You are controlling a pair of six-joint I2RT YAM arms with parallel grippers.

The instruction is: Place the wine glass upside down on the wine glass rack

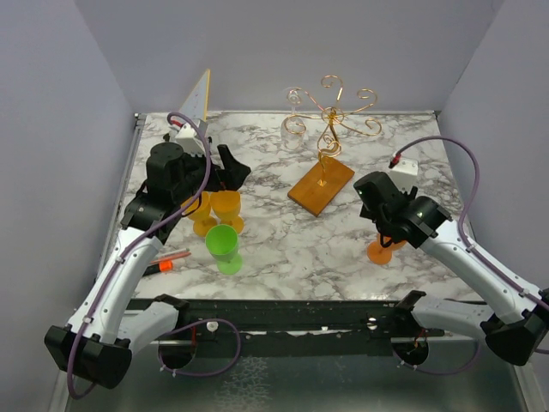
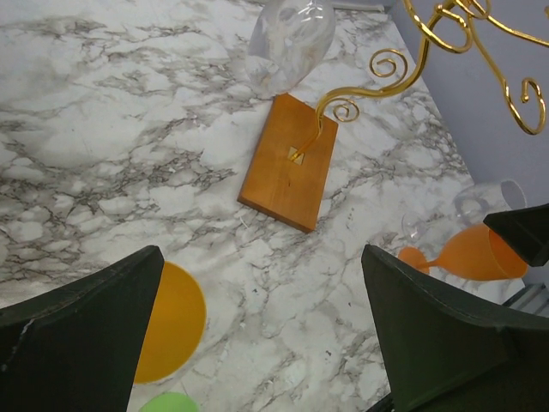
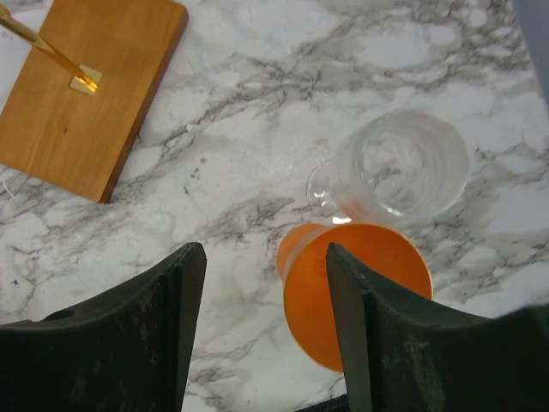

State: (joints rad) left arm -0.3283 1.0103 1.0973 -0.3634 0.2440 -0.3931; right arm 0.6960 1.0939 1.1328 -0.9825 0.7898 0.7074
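The wine glass rack (image 1: 332, 116) is a gold wire stand with curled arms on a brown wooden base (image 1: 321, 189); it also shows in the left wrist view (image 2: 287, 163). A clear glass (image 1: 296, 125) hangs bowl-down on a left arm of the rack. An orange wine glass (image 3: 364, 296) stands beside a clear glass (image 3: 403, 167) at the right; its foot (image 1: 380, 251) shows in the top view. My right gripper (image 3: 262, 257) is open above the orange glass, whose bowl is at the right finger. My left gripper (image 1: 230, 172) is open and empty over the left cups.
Two yellow-orange cups (image 1: 214, 210) and a green cup (image 1: 223, 245) stand front left under my left arm. A red marker (image 1: 167, 262) lies near the left edge. A tilted whiteboard (image 1: 199, 96) leans at the back left. Grey walls close in the marble table (image 1: 283, 240).
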